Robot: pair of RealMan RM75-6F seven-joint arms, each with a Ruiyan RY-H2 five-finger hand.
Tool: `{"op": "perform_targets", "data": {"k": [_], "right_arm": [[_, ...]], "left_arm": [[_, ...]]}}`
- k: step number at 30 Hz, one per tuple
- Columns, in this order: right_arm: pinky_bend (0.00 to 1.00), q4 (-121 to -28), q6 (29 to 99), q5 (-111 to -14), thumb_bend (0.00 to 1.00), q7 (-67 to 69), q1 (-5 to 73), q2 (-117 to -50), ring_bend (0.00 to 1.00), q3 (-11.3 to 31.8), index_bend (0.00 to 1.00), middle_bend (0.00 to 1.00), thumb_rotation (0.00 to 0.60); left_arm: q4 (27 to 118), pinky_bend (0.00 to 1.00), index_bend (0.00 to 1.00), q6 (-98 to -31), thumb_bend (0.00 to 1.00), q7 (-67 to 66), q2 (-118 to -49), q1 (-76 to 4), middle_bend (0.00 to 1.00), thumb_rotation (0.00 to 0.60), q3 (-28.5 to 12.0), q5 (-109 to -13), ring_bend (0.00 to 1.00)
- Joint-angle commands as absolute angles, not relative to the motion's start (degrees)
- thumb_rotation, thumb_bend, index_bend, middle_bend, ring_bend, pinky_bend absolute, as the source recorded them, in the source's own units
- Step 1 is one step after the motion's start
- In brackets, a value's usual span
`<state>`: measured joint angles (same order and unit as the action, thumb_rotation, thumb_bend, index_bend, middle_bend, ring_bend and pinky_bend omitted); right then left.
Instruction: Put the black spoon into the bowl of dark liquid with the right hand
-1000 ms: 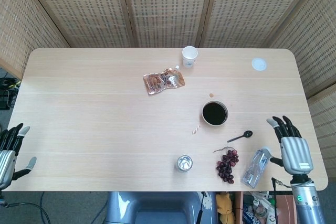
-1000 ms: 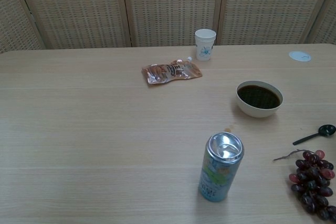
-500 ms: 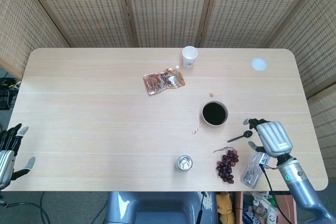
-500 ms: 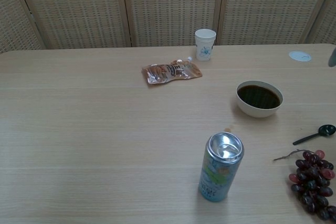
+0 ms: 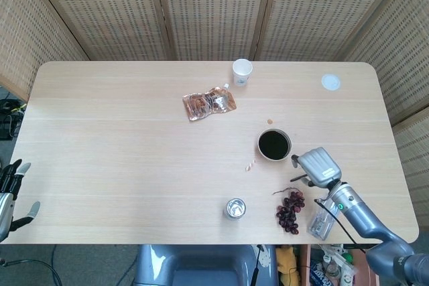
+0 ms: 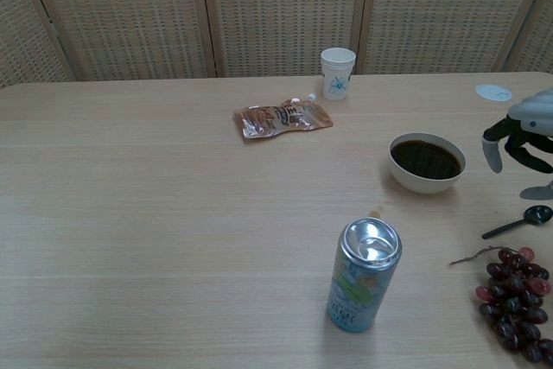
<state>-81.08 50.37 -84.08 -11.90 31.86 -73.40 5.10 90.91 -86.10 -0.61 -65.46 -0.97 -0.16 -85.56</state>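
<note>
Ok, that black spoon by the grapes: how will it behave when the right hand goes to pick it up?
The black spoon looks thin and lies flat on the table, so it probably skids before lifting. It seems light and rigid. The right hand hovers above it, not yet touching.

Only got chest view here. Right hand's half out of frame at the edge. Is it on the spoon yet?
Observer: No. Head view shows the right hand above the black spoon, fingers apart, nothing held.
Operator: What's right of the grapes? Cut off for me.
Observer: A clear plastic bottle lies flat beside the grapes, close to the table's near edge.
Operator: Left hand?
Observer: The left hand is at the table's near-left corner, open, off the tabletop.
Operator: Hand versus bowl?
Observer: From above, the hand sits just right of the bowl, not over the dark liquid.
</note>
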Motion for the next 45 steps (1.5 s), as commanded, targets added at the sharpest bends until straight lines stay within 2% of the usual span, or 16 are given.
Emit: {"op": "perform_targets", "data": {"k": [1, 24, 45], "right_arm": [[1.0, -78.6, 49.4, -85.3, 0.44, -12.1, 33.2, -75.2, 0.87, 4.1, 0.53, 0.85, 0.6], [1.0, -69.3, 47.2, -86.3, 0.47, -13.6, 36.1, -82.3, 0.88, 0.7, 0.54, 0.85, 0.6], [1.0, -62.1, 45.1, -85.6, 0.47, -14.6, 37.8, -87.4, 0.88, -0.5, 0.56, 0.85, 0.6]], "left_arm": [[90.8, 0.0, 0.0, -86.1, 0.36, -0.6, -65.5, -1.0, 0.0, 0.6, -0.2, -85.5, 0.0], [89.1, 0.0, 0.0, -85.6, 0.36, 1.1, -66.0, -0.7, 0.0, 0.6, 0.1, -85.3, 0.0], [87.7, 0.0, 0.0, -85.2, 0.36, 2.2, -66.4, -0.4, 0.0, 0.6, 0.3, -84.9, 0.0]]}}
